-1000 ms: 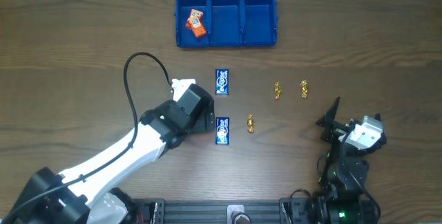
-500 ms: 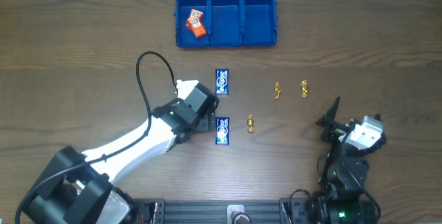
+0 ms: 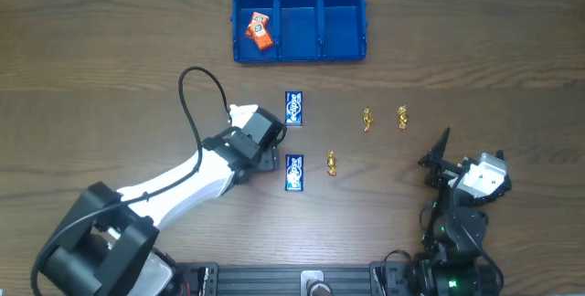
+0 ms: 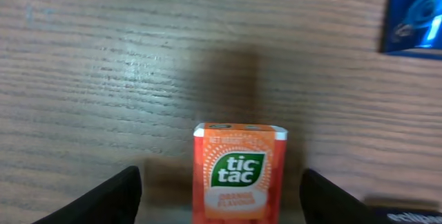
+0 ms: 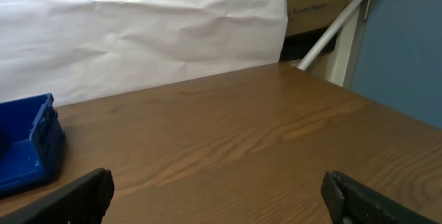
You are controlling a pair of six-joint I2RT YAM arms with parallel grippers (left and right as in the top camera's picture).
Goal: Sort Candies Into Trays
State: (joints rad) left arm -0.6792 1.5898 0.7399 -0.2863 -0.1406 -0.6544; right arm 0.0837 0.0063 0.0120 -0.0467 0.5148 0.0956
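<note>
An orange candy box [image 4: 239, 172] lies on the wooden table between the wide-apart fingers of my left gripper [image 4: 222, 191], which is open and touches it on neither side. From above, the left gripper [image 3: 268, 155] sits just left of the lower blue candy packet [image 3: 294, 173]. A second blue packet [image 3: 293, 109] lies above it. Three gold-wrapped candies [image 3: 332, 163] [image 3: 367, 119] [image 3: 402, 117] lie to the right. The blue three-compartment tray [image 3: 299, 57] holds orange boxes [image 3: 260, 31] in its left compartment. My right gripper [image 3: 437, 157] stands open near the table's right side, holding nothing.
The left arm's black cable [image 3: 190, 95] loops above its forearm. In the right wrist view, a corner of the blue tray [image 5: 27, 148] shows, with white sheeting [image 5: 138, 30] behind the table's far edge. Bare wood [image 3: 110, 77] spreads right of the tray.
The left arm's forearm has swung and its gripper has moved slightly down beside the lower blue packet. The right arm has not moved.
</note>
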